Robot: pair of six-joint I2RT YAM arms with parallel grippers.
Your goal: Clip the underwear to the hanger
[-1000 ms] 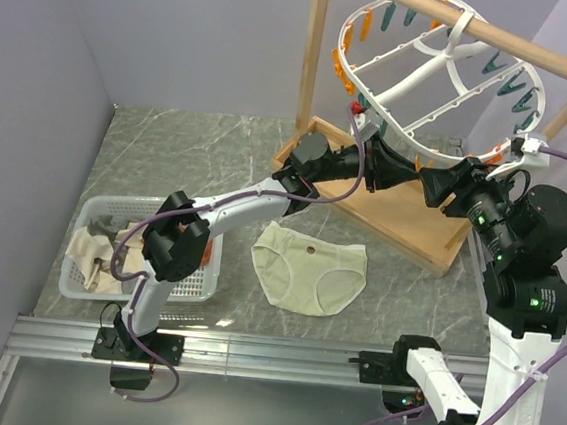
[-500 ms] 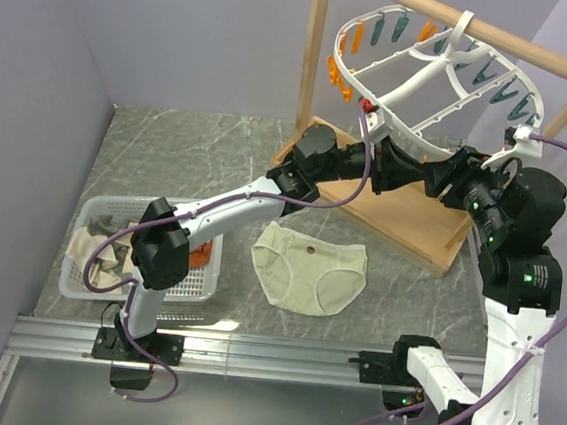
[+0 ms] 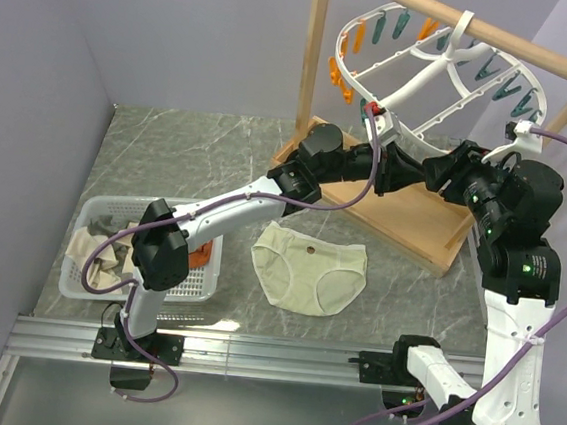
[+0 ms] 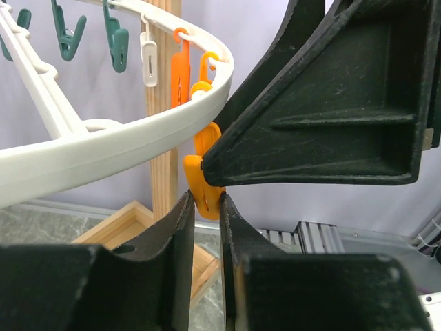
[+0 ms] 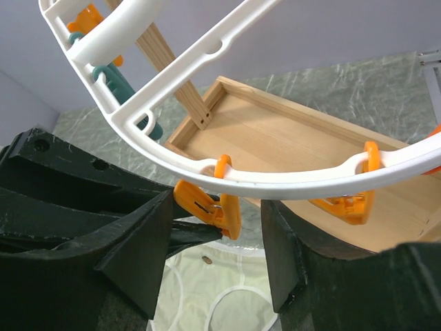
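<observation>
The hanger is smooth white plastic with a soft gloss; its orange clothespin is shinier plastic; the underwear is soft, matt cloth; the stand is pale bare wood; the left gripper has matt, faintly grainy black plastic fingers; the table looks like grey marbled stone, faintly sheened.

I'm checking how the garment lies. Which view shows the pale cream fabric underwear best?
Top external: the underwear lies whole and flat on the grey marble table. Right wrist shows only a patch at its lower edge; left wrist shows none.
</observation>
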